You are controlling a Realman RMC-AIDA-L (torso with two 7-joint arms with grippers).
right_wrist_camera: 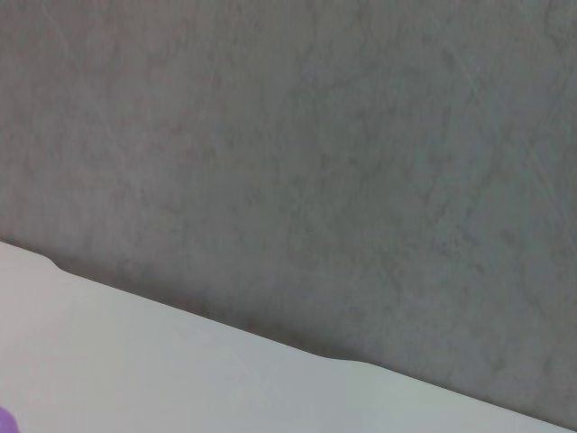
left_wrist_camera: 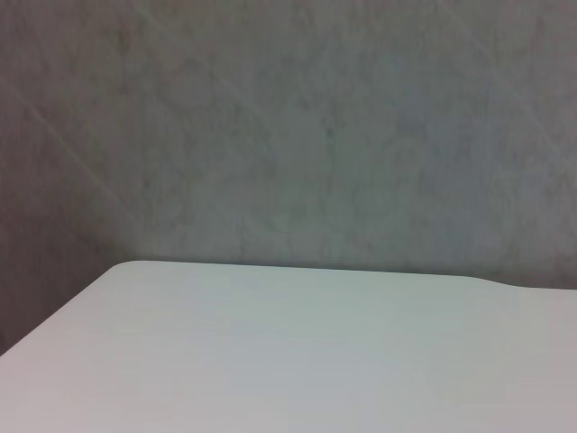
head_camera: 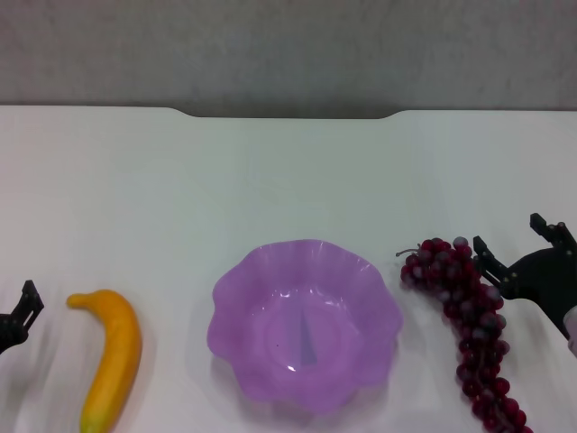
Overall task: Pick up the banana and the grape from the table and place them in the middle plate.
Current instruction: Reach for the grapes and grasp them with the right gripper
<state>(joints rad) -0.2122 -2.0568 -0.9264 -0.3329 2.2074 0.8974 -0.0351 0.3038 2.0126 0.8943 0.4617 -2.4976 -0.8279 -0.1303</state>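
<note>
The yellow-orange banana (head_camera: 113,356) lies on the white table (head_camera: 288,180) at the front left. The purple scalloped plate (head_camera: 270,298) sits empty at the front middle. The dark red grape bunch (head_camera: 469,325) lies to the plate's right, running toward the front edge. My right gripper (head_camera: 508,233) is open and empty, just right of the bunch's far end, with one finger close to the grapes. My left gripper (head_camera: 25,307) shows only partly at the left edge, left of the banana and apart from it. A sliver of the plate (right_wrist_camera: 4,420) shows in the right wrist view.
The table's far edge has a notch (head_camera: 288,115) with a grey wall (head_camera: 288,45) behind it. The left wrist view shows only bare tabletop (left_wrist_camera: 270,352) (right_wrist_camera: 135,361) and the wall.
</note>
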